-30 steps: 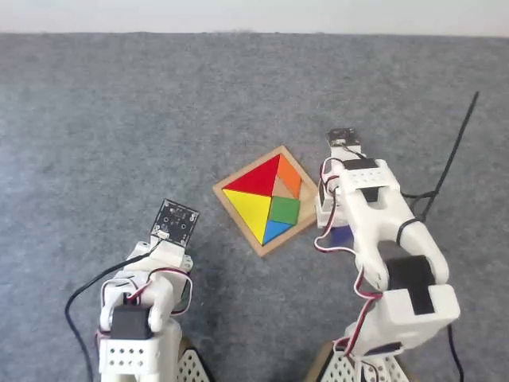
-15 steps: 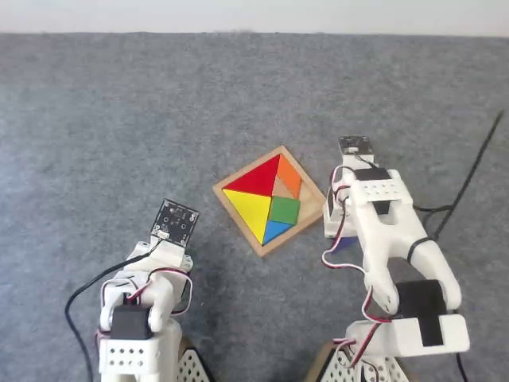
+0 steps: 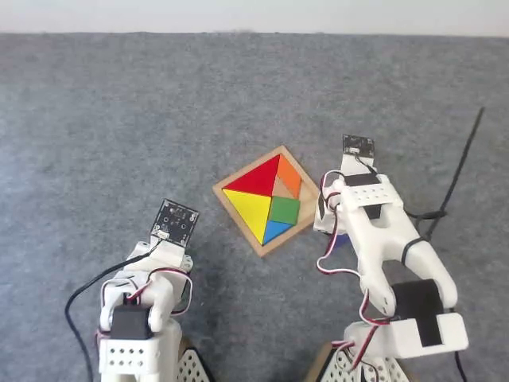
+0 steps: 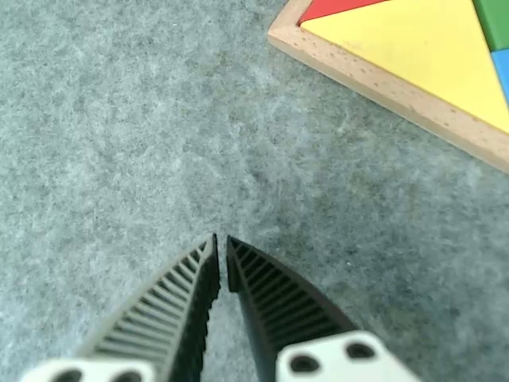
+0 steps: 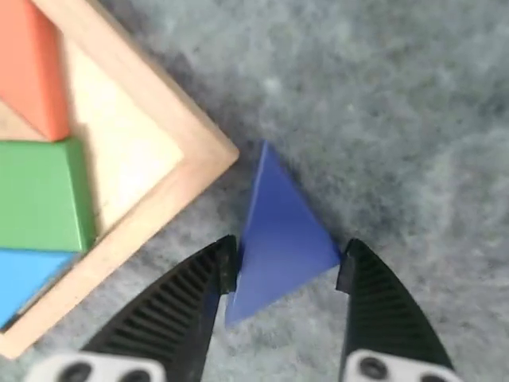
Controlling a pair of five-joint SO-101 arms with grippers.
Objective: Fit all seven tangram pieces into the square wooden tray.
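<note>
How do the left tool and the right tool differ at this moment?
The left tool is shut and empty; the right tool is closed on the blue triangle. The left tool is over carpet, apart from the tray; the right tool is beside the tray's corner. Both are low over the carpet.

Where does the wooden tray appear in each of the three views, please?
High view: the tray lies mid-table, beside the right arm.
Left wrist view: its rim lies beyond the shut left gripper, apart.
Right wrist view: its corner lies beside the blue triangle in the right gripper.
Shared landmark: the green piece.
</note>
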